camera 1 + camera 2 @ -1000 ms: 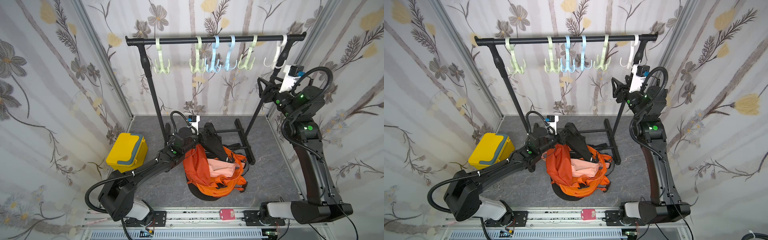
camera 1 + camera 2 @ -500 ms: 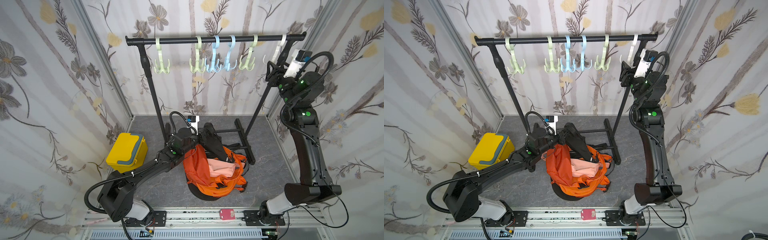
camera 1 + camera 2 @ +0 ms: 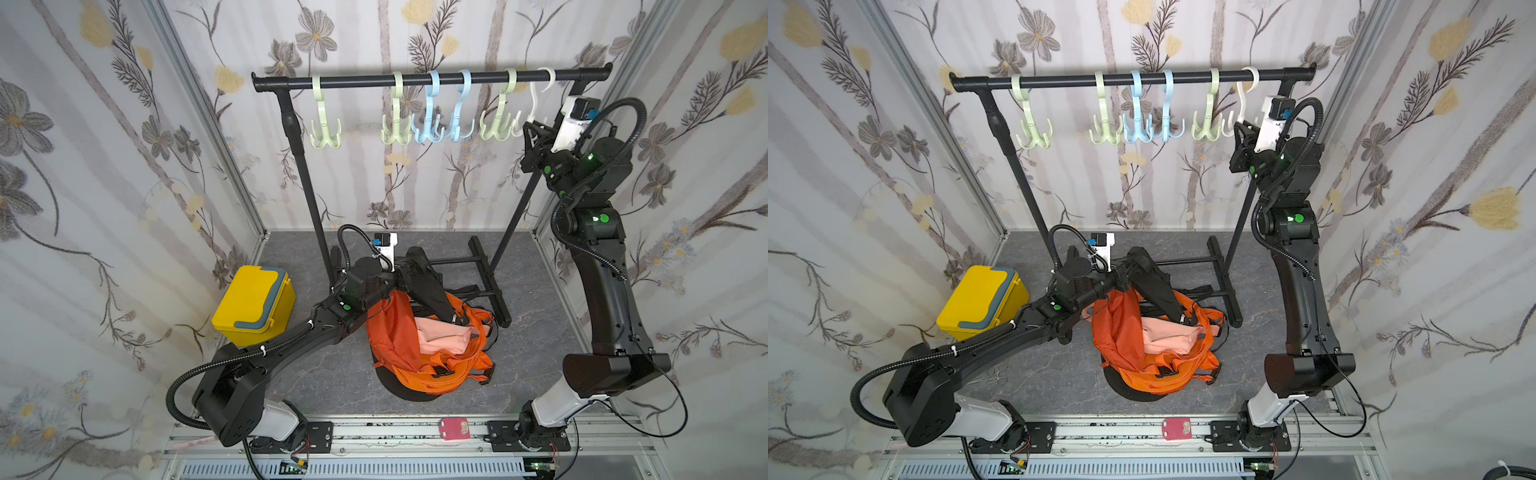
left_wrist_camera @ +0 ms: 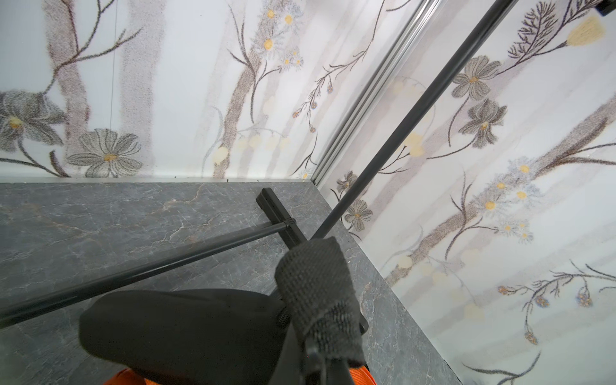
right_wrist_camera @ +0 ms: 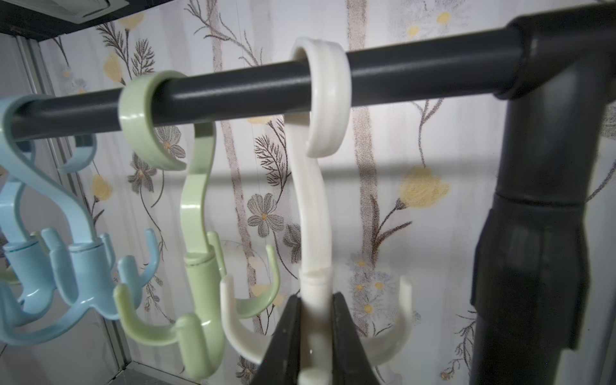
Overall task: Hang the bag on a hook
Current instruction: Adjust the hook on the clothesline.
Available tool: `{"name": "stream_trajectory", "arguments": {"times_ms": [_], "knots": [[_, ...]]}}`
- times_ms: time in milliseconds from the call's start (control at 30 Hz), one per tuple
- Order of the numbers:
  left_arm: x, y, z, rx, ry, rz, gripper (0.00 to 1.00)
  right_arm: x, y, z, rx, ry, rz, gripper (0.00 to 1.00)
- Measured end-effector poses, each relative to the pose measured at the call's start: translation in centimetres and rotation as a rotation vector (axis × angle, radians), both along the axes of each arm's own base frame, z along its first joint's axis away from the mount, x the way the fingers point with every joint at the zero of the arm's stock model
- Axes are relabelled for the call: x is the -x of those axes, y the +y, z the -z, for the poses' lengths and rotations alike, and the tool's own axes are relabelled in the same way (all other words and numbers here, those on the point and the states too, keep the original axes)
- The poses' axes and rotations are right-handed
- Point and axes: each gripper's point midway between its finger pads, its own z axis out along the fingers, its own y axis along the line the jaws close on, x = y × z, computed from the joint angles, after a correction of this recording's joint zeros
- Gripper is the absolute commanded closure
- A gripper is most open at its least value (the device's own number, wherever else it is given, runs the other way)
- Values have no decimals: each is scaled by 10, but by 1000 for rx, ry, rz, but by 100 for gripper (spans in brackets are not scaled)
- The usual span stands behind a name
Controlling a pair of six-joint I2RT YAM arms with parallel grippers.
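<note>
"Bag [image 3: 419, 345] — where is it?"

"Orange, slumped near the middle of the worktop [image 3: 332, 374], just in front of the rack's base [image 3: 488, 282]. Its mouth gapes, with pink fabric showing inside. It is not yet hung."

"And the left gripper [image 3: 398, 284]?"

"Pinched tight on the black strap [image 4: 316, 293] at the bag's top end, low over the worktop. In the wrist view the woven loop sticks out past the fingers."

"The right one?"

"The right gripper [image 5: 315, 300] is up by the rail [image 3: 415, 79], near its right end. Its jaws are clamped on the lower stem of the white hook [image 5: 313, 213] — last in the row, beside a green hook [image 5: 200, 206]. The white hook's top loop sits over the rail."

"Anything else down there?"

"A yellow box [image 3: 253, 305] near the worktop's left edge, apart from the bag."
</note>
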Motion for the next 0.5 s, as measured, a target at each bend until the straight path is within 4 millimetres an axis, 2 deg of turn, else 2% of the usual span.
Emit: {"name": "stream_trajectory", "arguments": {"times_ms": [100,200,333,400,500], "knots": [[-1,3,-2,2,-4,-7,100,15,2,5,11,8,-14,46],[-1,5,-2,3,-4,-11,100,28,-1,22,18,35,3,31],[0,6,-4,7,-8,-11,100,46,-24,67,-2,92,118,26],[1,7,-5,8,-10,-12,100,51,-43,88,-18,116,192,24],[0,7,-5,8,-10,-13,100,51,-84,108,-72,143,320,19]]}}
